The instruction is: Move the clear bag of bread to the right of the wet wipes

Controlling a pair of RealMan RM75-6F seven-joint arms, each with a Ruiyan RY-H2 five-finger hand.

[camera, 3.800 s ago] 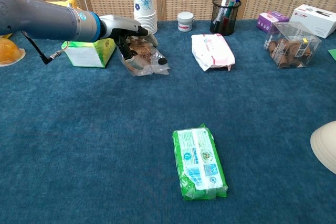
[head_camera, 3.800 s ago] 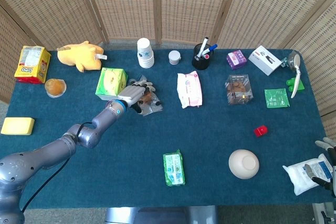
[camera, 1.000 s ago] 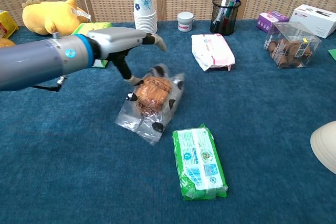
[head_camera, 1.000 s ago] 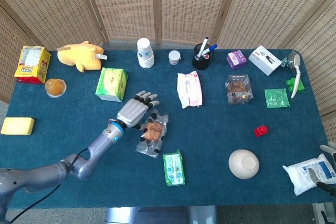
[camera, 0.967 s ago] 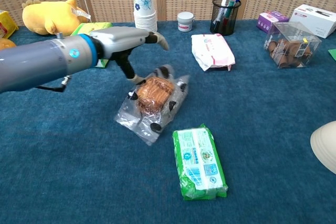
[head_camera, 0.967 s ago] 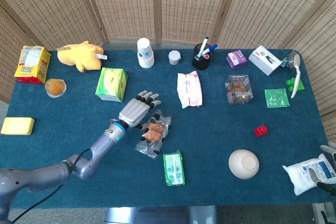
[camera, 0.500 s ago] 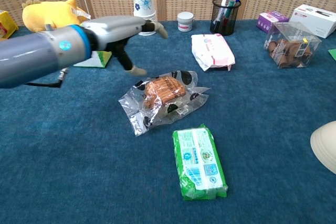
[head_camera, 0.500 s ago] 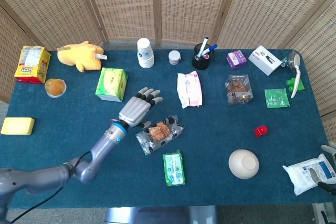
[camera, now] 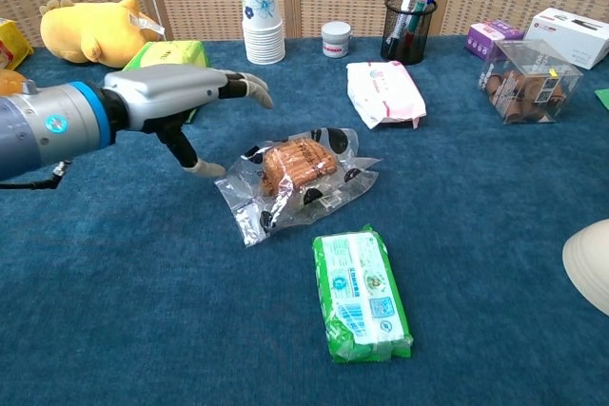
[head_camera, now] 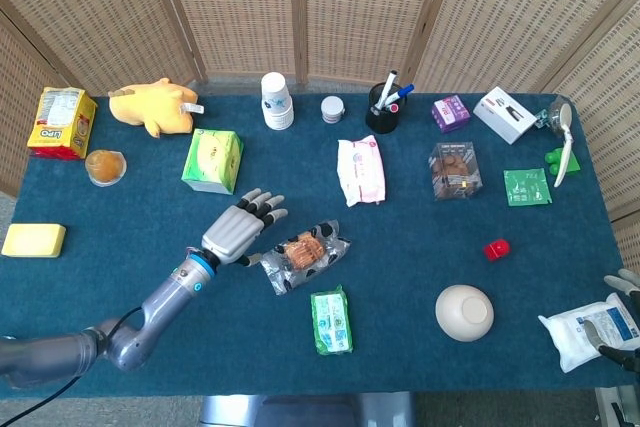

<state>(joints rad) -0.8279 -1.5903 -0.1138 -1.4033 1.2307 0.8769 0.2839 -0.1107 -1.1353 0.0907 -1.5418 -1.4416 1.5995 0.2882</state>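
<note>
The clear bag of bread (head_camera: 303, 255) (camera: 295, 178) lies flat on the blue table, just above and slightly left of the green pack of wet wipes (head_camera: 331, 320) (camera: 362, 294). My left hand (head_camera: 240, 227) (camera: 181, 106) hovers to the left of the bag, fingers spread, holding nothing and not touching it. Only a sliver of my right hand (head_camera: 620, 332) shows, at the table's lower right corner beside a white pouch (head_camera: 585, 332); how its fingers stand is unclear.
A white-and-pink pack (head_camera: 360, 169) (camera: 385, 92) and a green tissue box (head_camera: 212, 159) lie behind the bag. A white bowl (head_camera: 464, 312) sits right of the wipes, a small red block (head_camera: 496, 248) further right. Cups (camera: 260, 16), a pen holder (camera: 407, 26) and boxes line the back.
My left hand carried the bag from beside the tissue box toward the wipes, let it go, and has pulled back to the left. The bag now lies flat and still.
</note>
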